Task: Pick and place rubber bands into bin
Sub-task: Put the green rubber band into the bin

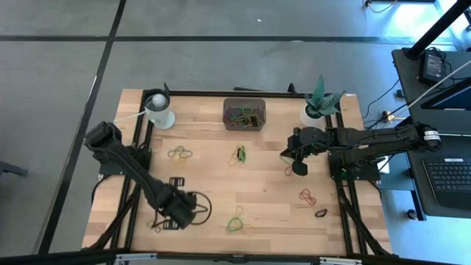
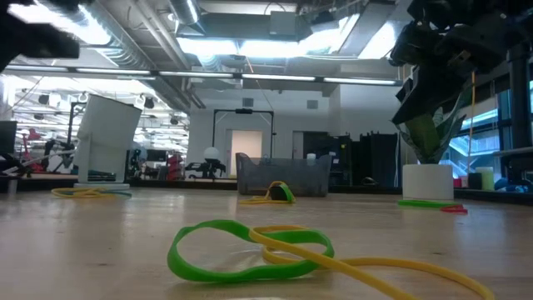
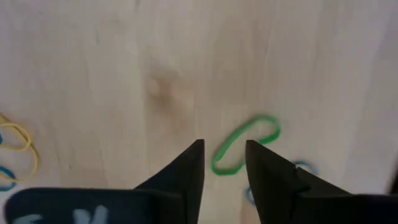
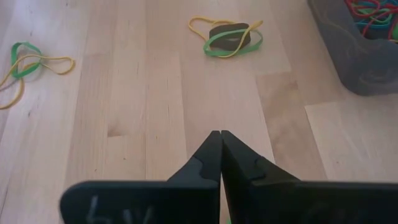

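The dark bin [image 1: 244, 114] stands at the table's far middle with several rubber bands inside. Loose rubber bands lie flat on the wood: a yellow-green bunch [image 1: 179, 153], a green-yellow-black bunch [image 1: 239, 154], a green one [image 1: 235, 223], a red one [image 1: 307, 196] and a black one [image 1: 321, 213]. My left gripper [image 3: 224, 149] hangs open near the front left [image 1: 182, 212], pointing down, with a green band [image 3: 245, 144] on the table just past its fingertips. My right gripper [image 4: 221, 140] is shut and empty, above the table right of centre [image 1: 296, 160].
A white cup [image 1: 159, 110] stands at the far left and a white plant pot [image 1: 318, 110] at the far right, either side of the bin. In the left wrist view a yellow band [image 3: 18, 140] lies off to one side. Rubber bands lie on the wood between the arms.
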